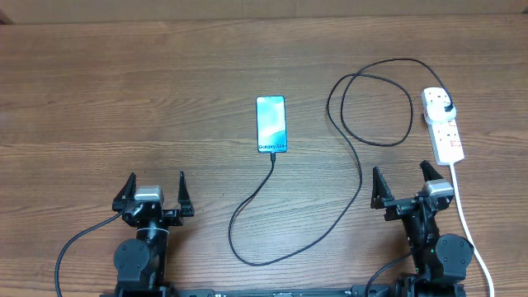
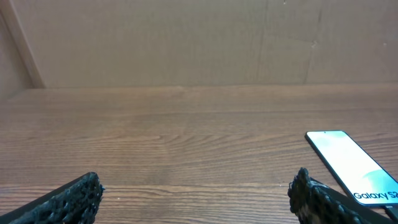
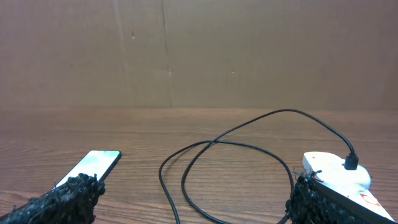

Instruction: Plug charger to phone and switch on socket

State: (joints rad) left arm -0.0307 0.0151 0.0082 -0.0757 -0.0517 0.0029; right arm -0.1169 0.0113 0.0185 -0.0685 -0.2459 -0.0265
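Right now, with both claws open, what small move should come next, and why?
Probably reach the right claw forward to the socket, ready to switch it on. The charger seems to meet the phone's near edge, its plug head sits in the socket, and the socket lies just ahead of that claw. Whether it is already on is too small to tell.

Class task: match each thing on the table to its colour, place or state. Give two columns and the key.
1 phone
2 charger
3 socket
4 left gripper

A open, holding nothing
B white, on the far right
C screen lit, mid-table
D black, looped

Pairs: 1-C, 2-D, 3-B, 4-A
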